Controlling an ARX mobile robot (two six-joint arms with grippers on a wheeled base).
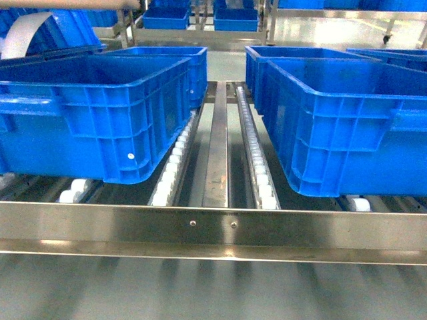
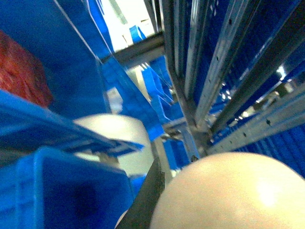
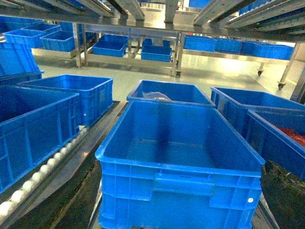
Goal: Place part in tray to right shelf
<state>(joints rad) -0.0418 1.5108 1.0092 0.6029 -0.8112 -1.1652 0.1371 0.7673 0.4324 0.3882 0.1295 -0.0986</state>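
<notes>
Two large blue crates (image 1: 100,113) are carried on the right shelf (image 1: 213,227), behind its front rail. The part is most likely the pale object in the left wrist view. The left gripper is nearly closed and the right one is open; the left wrist view is blurred, possibly by racking.

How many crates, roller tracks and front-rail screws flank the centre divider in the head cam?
Crates: 4
Roller tracks: 2
Screws: 2
Total: 8
</notes>
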